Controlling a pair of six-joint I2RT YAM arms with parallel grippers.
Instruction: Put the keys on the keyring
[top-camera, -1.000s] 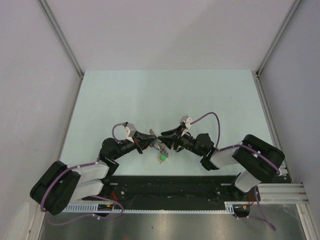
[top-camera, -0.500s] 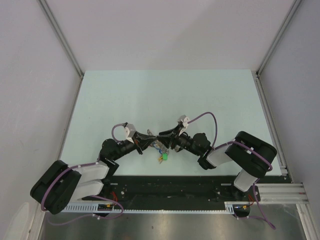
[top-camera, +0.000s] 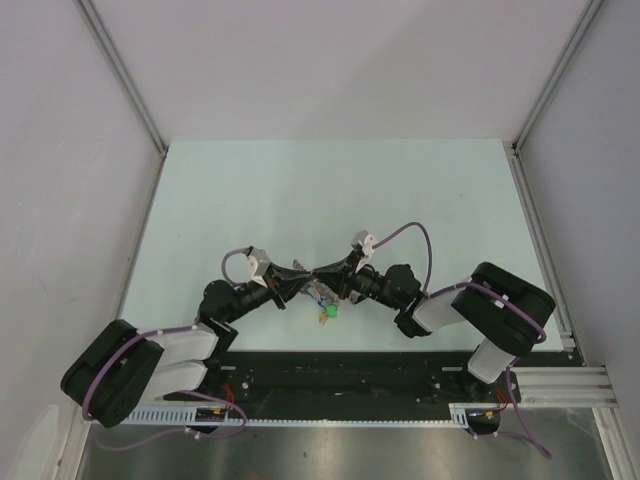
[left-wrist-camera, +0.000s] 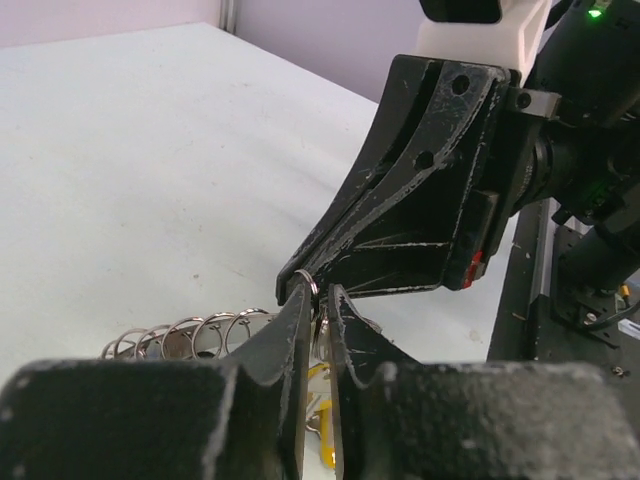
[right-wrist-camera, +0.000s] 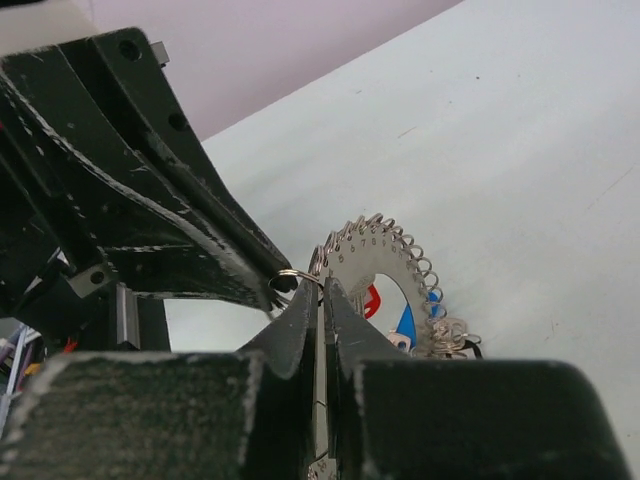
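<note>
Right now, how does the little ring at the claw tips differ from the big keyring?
The little ring is a plain loop; the keyring is a broad numbered band edged with tiny loops. The little ring sits where the left claw and right claw meet; the keyring shows behind them. Both are round and silvery.

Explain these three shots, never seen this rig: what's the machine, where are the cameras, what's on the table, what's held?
Two robot arms are bolted at the near edge of the table. The wide shot looks down from above and behind them; the other two come from wrist cameras. Near their tips is the keyring, a numbered metal ring edged with small loops, with coloured keys by it. The left gripper and right gripper are both shut, tips meeting at a small split ring; which one pinches it I cannot tell.
</note>
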